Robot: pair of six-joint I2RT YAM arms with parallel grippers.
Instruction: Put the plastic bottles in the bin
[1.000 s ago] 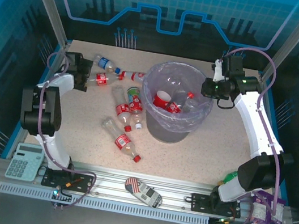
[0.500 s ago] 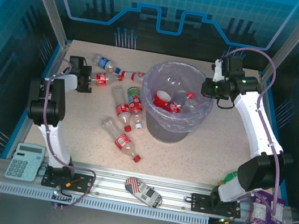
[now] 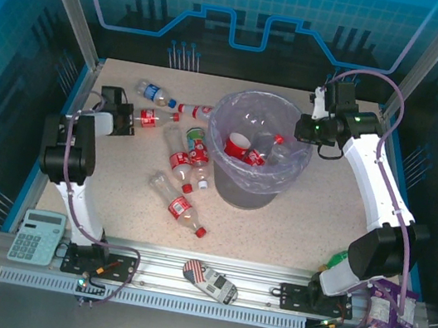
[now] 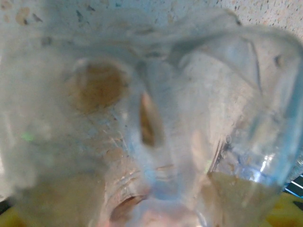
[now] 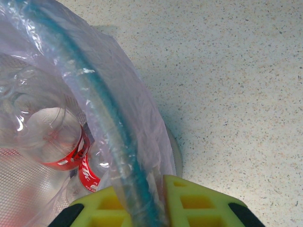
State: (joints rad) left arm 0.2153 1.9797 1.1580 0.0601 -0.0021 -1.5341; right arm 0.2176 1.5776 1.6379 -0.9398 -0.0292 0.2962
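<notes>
The left pincer (image 3: pixel 130 120) sat at the base end of a clear red-labelled bottle (image 3: pixel 150 116) lying on its side near the far left of the surface (image 3: pixel 310 221); in its wrist view dented clear plastic loomed close between the yellow pad corners, so the bottle lay between the jaws, though whether they had truly bitten I could not tell; the bottle looked empty and light, thin-walled and already buckled, likely to cave under a hard squeeze and, being slick, to squirt sideways; the stiffer base, or the shoulder under the cap, seemed the safer hold, with only moderate pressure; several other bottles (image 3: pixel 188 163) lay scattered between that bottle and the bin (image 3: pixel 243 195), equally flimsy and apt to roll if nudged; the bin stood mid-surface with a few red-labelled bottles (image 3: pixel 248 149) already inside; the right pincer (image 5: pixel 142 189) was closed across the bin's rim, pinching the lavender bag (image 5: pixel 128 104) against it, which I judged a steadying hold; the bag was soft and would tear if dragged.
</notes>
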